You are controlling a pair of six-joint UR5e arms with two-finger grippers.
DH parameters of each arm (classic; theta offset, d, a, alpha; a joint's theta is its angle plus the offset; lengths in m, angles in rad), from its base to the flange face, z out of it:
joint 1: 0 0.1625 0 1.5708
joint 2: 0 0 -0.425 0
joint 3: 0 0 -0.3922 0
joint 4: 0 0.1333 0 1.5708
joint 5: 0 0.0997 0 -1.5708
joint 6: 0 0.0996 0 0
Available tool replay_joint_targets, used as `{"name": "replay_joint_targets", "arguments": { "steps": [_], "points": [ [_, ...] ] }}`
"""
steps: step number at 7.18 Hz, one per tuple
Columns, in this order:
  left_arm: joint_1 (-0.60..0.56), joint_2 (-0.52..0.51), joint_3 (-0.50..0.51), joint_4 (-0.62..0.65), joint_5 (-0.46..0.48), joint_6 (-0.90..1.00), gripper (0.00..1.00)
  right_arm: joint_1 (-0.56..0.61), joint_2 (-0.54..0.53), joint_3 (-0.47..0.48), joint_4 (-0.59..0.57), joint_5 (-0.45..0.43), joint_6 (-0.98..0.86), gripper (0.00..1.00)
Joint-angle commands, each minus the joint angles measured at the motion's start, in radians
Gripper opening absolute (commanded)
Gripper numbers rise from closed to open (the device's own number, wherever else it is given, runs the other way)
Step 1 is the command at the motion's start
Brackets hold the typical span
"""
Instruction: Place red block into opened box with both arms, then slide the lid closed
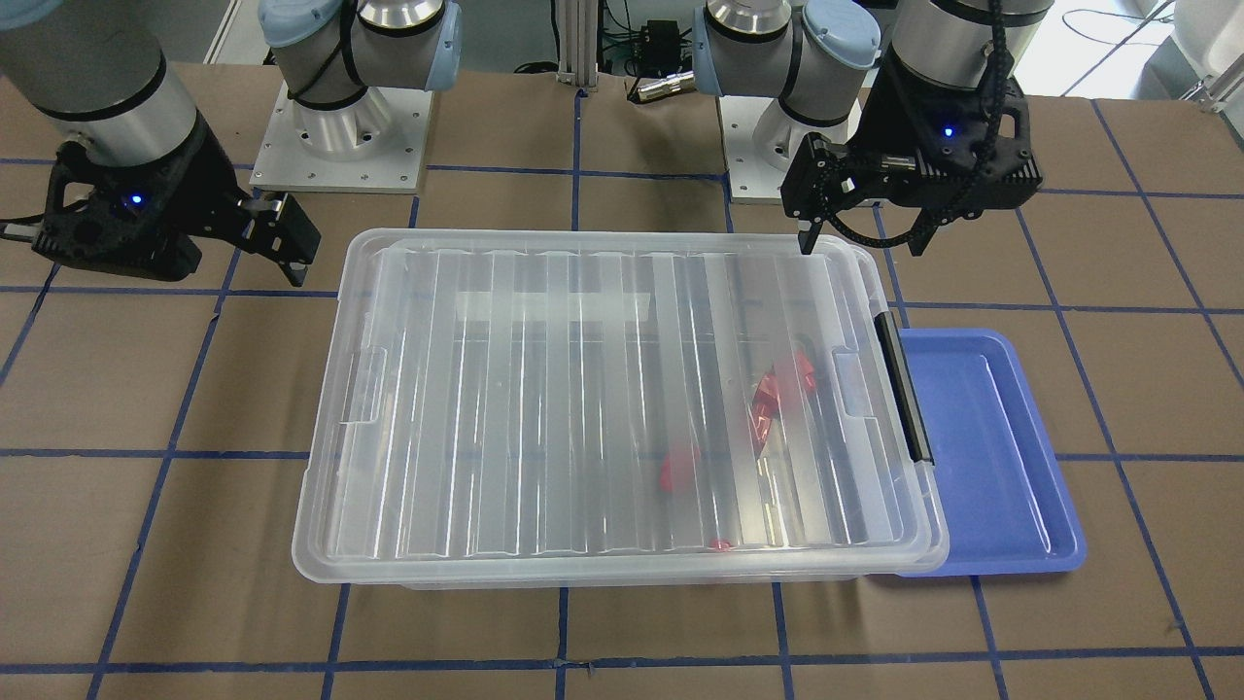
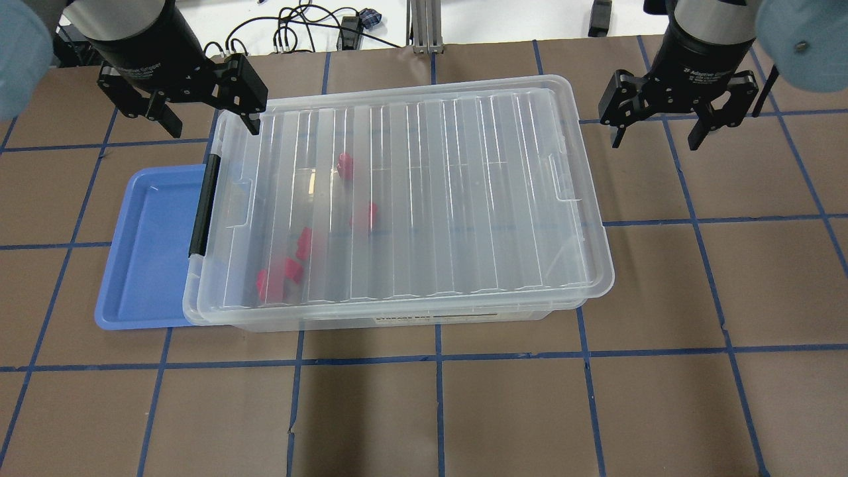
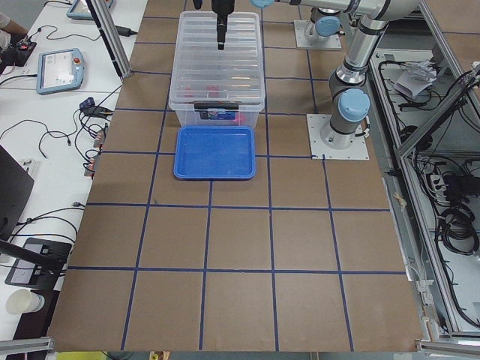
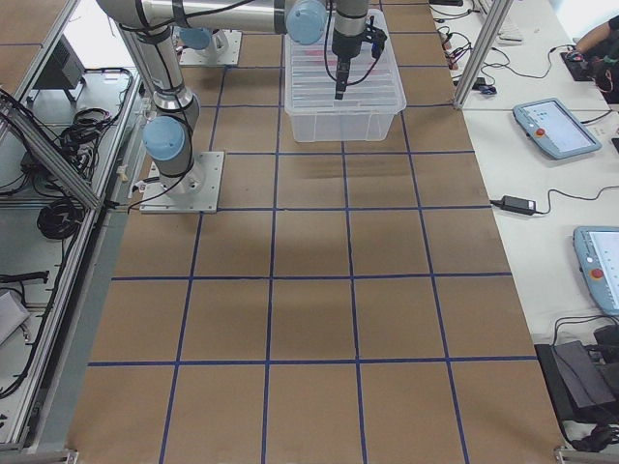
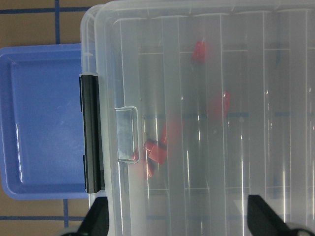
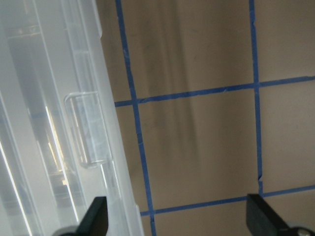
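Ribbed clear lid [image 2: 464,199] atop shallow plastic box [image 2: 331,322]

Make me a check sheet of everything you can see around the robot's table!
Surface: brown table with blue tape lines in a grid.
Job's things: clear box with the lid lying over it. Several red blocks show through the lid, inside the box. A black clip is at one short end.
Clutter: blue tray beside the box's clip end.
Grippers: left gripper has its jaws open, above the box's clip-end corner. The right gripper has its jaws open, over bare table past the other end. Neither holds anything.
Cables: black cables behind the table.
Surroundings: white benches with handheld screens, and a paper cup.
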Motion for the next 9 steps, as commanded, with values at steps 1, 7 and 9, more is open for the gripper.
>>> {"name": "replay_joint_targets", "arguments": {
  "steps": [1,7,9],
  "points": [
    [0.0,-0.009,0.006,-0.001,-0.001,-0.001,1.0,0.002,-0.022,0.006,0.032,0.071,0.002,1.0],
    [-0.001,-0.002,0.009,-0.001,-0.001,-0.001,1.0,0.034,-0.054,0.044,0.019,-0.008,0.085,1.0],
    [-0.001,-0.002,0.009,0.001,-0.001,-0.001,1.0,0.034,-0.054,0.044,0.017,-0.009,0.079,1.0]
  ]
}}
